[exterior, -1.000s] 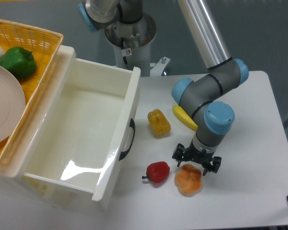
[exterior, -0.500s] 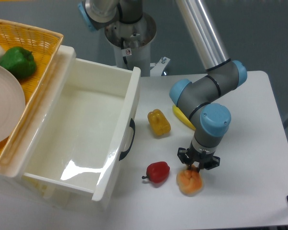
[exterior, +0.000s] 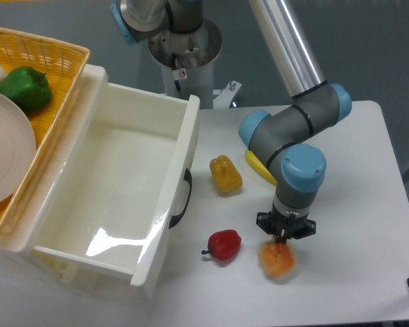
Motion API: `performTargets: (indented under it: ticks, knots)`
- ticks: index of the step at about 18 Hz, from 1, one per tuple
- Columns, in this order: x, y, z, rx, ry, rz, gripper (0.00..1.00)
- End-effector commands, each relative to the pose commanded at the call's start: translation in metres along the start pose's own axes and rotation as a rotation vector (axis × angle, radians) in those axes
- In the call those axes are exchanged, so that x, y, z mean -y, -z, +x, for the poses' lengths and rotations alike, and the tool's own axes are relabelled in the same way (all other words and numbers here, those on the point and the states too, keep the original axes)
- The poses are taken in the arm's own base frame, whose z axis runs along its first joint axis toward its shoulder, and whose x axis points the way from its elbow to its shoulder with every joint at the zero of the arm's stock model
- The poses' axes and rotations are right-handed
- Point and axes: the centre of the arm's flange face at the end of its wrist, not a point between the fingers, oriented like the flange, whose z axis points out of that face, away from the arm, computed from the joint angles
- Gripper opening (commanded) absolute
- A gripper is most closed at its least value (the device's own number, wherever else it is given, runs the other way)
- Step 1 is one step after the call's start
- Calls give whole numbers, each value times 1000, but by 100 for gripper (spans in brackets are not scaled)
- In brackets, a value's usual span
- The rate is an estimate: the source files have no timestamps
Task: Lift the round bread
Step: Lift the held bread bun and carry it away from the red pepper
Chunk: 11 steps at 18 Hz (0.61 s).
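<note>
Near the front edge of the white counter (exterior: pixel 368 204), the round bread (exterior: pixel 277 259) is found directly under the end effector (exterior: pixel 285 233), with its upper part caught between the two fingers. The end effector is seen clenched on the round bread, and the wrist is pointed straight down, so the bun is judged to be pinched from above across its lobed top. Whether it is resting on the counter or has been raised off it cannot be told from this view.

Just to the left of the bun a red pepper (exterior: pixel 224 244) is lying, near but apart from it. Farther back, a yellow-orange bell pepper (exterior: pixel 225 174) is lying on its side, and a banana (exterior: pixel 260 167) is partly hidden behind the arm's elbow. None of these is touched by the end effector, and nothing is seen above the bun that would block a straight lift.

A large white bin (exterior: pixel 123 191) with a dark handle is standing on the left half of the counter, well apart from the bun. Behind and left of it a woven yellow basket (exterior: pixel 51 58) is set, in which a green pepper (exterior: pixel 24 87), a pale plate (exterior: pixel 7 157) and a small white item at the edge of the view are held.

The red pepper is judged the only near neighbour that could be nudged if the bun were swung leftward.
</note>
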Motion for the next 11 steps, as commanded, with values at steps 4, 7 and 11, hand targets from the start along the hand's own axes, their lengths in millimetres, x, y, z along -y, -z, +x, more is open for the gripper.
performTargets:
  ticks: [4, 7, 11]
  knots:
    - [-16, 37, -14, 19, -83, 9, 0]
    - [-21, 38, -21, 23, -219, 3, 0]
    - [-31, 45, -36, 32, -318, 7, 0]
